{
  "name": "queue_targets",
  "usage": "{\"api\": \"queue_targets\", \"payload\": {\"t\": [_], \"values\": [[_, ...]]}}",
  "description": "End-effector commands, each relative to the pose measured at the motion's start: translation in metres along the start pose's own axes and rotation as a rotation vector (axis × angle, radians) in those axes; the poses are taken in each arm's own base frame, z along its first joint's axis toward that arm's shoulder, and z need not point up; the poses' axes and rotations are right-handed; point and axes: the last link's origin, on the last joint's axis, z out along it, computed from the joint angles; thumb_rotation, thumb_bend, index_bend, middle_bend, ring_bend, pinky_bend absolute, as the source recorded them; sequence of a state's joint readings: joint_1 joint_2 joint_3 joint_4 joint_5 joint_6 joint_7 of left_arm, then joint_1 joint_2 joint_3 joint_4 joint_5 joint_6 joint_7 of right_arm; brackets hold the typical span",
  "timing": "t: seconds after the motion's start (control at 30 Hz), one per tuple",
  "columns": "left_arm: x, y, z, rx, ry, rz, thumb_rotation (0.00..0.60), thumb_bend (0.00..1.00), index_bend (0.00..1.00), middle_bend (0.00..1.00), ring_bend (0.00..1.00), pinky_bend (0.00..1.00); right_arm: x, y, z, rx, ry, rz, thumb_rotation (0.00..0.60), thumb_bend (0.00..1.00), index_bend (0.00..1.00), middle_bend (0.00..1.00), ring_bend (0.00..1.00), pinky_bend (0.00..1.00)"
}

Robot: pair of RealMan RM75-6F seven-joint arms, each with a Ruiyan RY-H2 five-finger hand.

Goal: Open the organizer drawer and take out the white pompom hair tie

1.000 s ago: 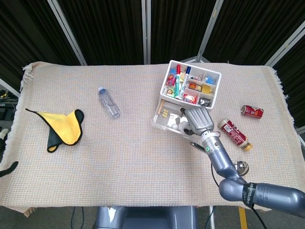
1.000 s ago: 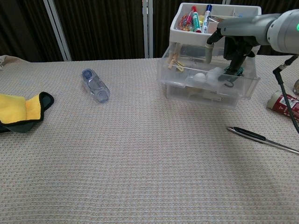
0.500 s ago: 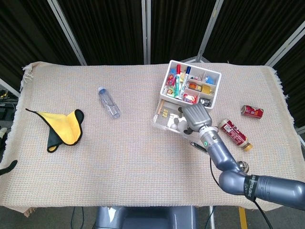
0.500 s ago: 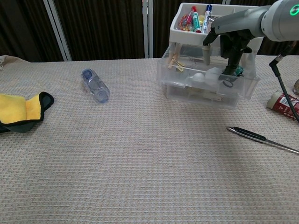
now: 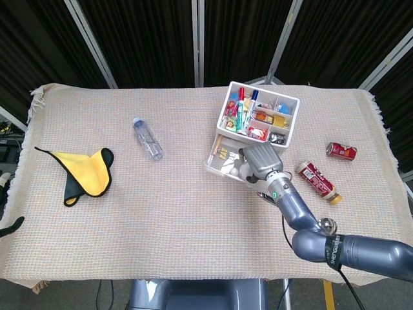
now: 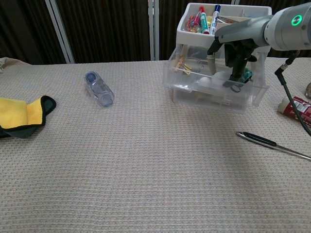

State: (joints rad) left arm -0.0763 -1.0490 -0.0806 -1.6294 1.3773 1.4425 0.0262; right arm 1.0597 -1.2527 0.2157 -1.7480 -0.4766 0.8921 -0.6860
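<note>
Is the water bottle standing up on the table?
No, the water bottle lies on its side on the cloth, left of the organizer.

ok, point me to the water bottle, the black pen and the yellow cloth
water bottle (image 6: 99,89), chest view, on the clear middle of its body.
black pen (image 6: 257,139), chest view, on the dark barrel near its left end.
yellow cloth (image 5: 89,172), head view, on the yellow middle, inside the black edging.

Bottle (image 5: 148,138) left of organizer (image 5: 261,119), cloth (image 5: 86,173) far left, cans (image 5: 317,179) right.
</note>
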Motion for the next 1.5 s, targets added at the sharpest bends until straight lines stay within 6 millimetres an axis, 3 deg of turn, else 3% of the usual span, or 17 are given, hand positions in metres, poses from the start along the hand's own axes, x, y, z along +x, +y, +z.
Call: {"api": "queue_targets", "payload": {"t": [0.03,0.5,0.77,0.97,1.13,1.3,1.5], "values": [[0.000,0.000,0.000,0.000,0.000,-0.001,0.600,0.25,0.00,0.00,0.00,0.00,-0.002,-0.001,0.001,0.003,-0.002,0.004,0.600,0.22,0.52,1.00,1.00,0.79],[-0.001,-0.001,0.002,0.001,-0.005,-0.003,0.600,0.25,0.00,0.00,0.00,0.00,0.000,-0.006,-0.001,0.022,0.047,0.031,0.600,0.29,0.58,1.00,1.00,0.79],[-0.002,0.000,0.002,0.001,-0.006,-0.003,0.600,0.25,0.00,0.00,0.00,0.00,0.015,-0.001,-0.013,0.019,0.123,0.082,0.600,0.29,0.58,1.00,1.00,0.79],[-0.002,0.001,0.001,-0.003,-0.005,-0.002,0.600,0.25,0.00,0.00,0.00,0.00,0.032,0.003,-0.037,0.037,0.192,0.126,0.600,0.29,0.58,1.00,1.00,0.79],[-0.001,0.001,0.000,-0.007,0.006,-0.007,0.600,0.25,0.00,0.00,0.00,0.00,0.036,0.005,-0.074,0.082,0.233,0.145,0.600,0.27,0.58,1.00,1.00,0.79],[0.001,0.002,-0.002,-0.011,0.010,-0.009,0.600,0.25,0.00,0.00,0.00,0.00,0.028,0.005,-0.102,0.115,0.237,0.157,0.600,0.26,0.57,1.00,1.00,0.79],[0.003,0.003,-0.005,-0.014,0.021,-0.013,0.600,0.25,0.00,0.00,0.00,0.00,0.003,0.007,-0.127,0.135,0.188,0.136,0.600,0.25,0.55,1.00,1.00,0.79]]}}
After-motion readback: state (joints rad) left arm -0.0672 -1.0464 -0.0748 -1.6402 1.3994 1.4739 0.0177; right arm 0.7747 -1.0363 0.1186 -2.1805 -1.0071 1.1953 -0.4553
